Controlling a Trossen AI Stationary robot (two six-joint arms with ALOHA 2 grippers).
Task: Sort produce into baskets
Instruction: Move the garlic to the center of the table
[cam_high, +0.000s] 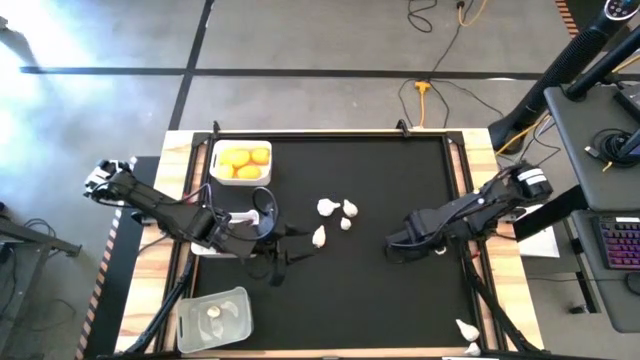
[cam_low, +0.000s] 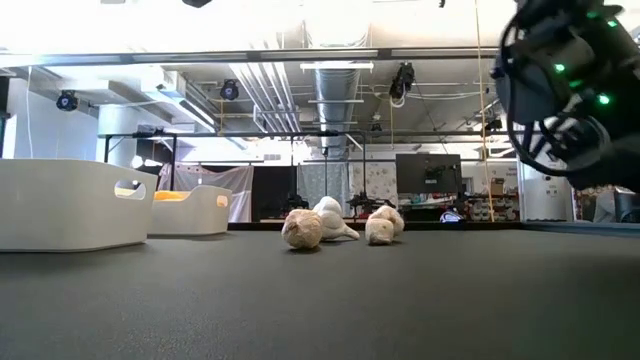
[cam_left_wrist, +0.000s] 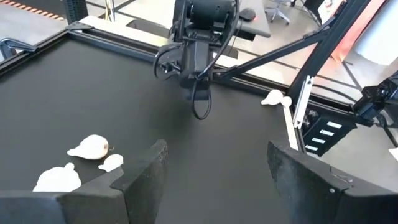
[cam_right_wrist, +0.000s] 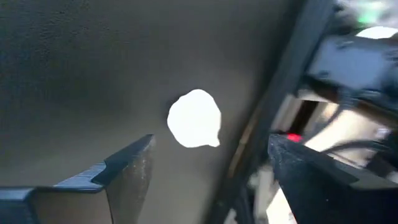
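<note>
Four garlic bulbs (cam_high: 334, 217) lie loose mid-worktop, clustered close together on the black mat. The left claw (cam_high: 290, 243) hangs just left of them, its fingers (cam_left_wrist: 144, 177) spread wide with nothing between. The right claw (cam_high: 392, 240) sits right of the cluster with open mat between, fingers (cam_right_wrist: 124, 171) also parted and empty; its wrist view looks down on one white bulb (cam_right_wrist: 195, 119) lying near the mat's edge. Far left, a white basket (cam_high: 216, 152) carries the yellow-orange fruits (cam_high: 244, 160). A second white basket (cam_high: 241, 216) sits under the left arm, mostly hidden. Near left, the clear basket (cam_high: 190, 314) holds garlic (cam_high: 216, 313). Two more bulbs (cam_high: 467, 334) lie at the near right corner, on the mat.
</note>
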